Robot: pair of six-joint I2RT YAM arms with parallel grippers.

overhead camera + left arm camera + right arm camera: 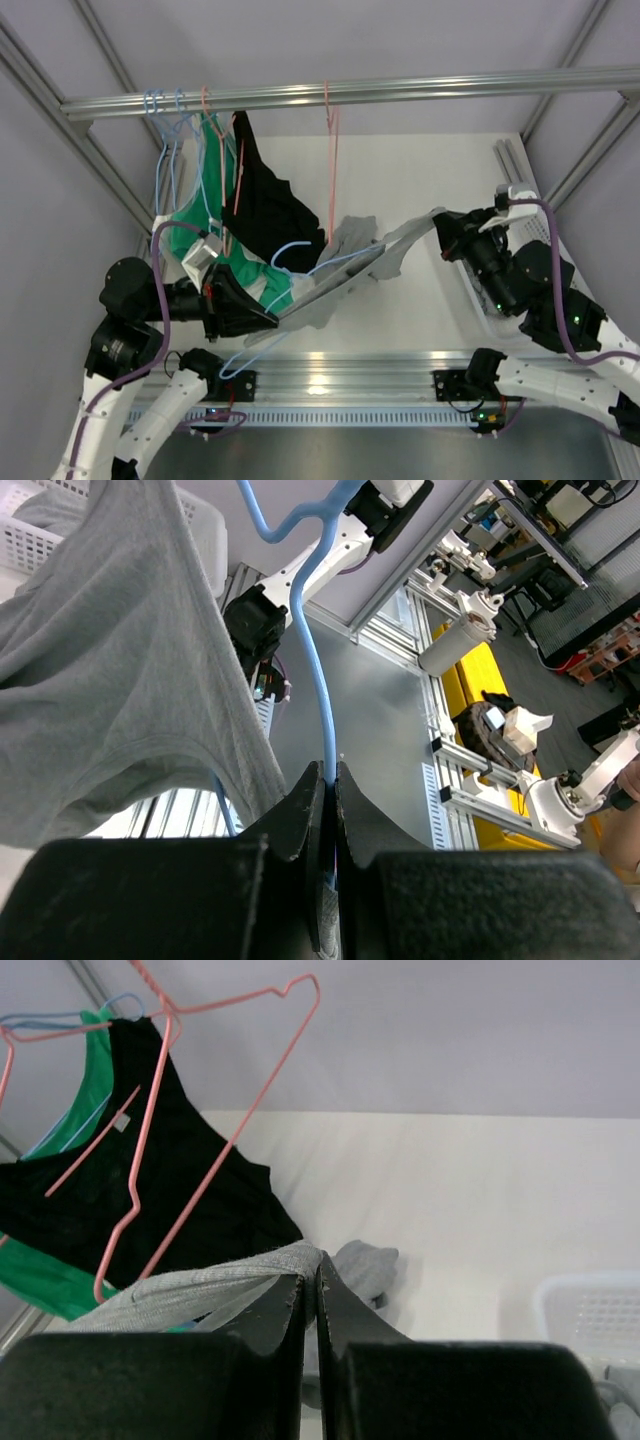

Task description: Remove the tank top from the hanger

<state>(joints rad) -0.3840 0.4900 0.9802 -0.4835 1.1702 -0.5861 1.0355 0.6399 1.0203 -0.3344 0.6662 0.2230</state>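
Two grippers are both squeezed tight. My left gripper (330, 780) pinches the thin wire of the blue hanger (316, 670) and the wire runs straight up from between its fingers. My right gripper (310, 1285) is clamped on a fold of the grey tank top (190, 1290), right at the edge of the cloth.

I hold them this way so each arm has its own job. The left one keeps the hanger from sliding along, and the right one has the cloth to pull. From above, the tank top is stretched out flat between the two grippers, high over the white table (400, 180). It is partly on the hanger, with one strap part draped near the left gripper. I cannot tell how much of the wire is inside the cloth.

The blue hanger is off the rail (400, 92), so I can tilt it as I like. Behind it, a black top (265, 200) and a green top (185, 235) hang from the rail. They are close to my left arm, so I think a wide swing could bump them. A white basket (590, 1310) sits by my right arm — I guess the tank top could go there once it is free.
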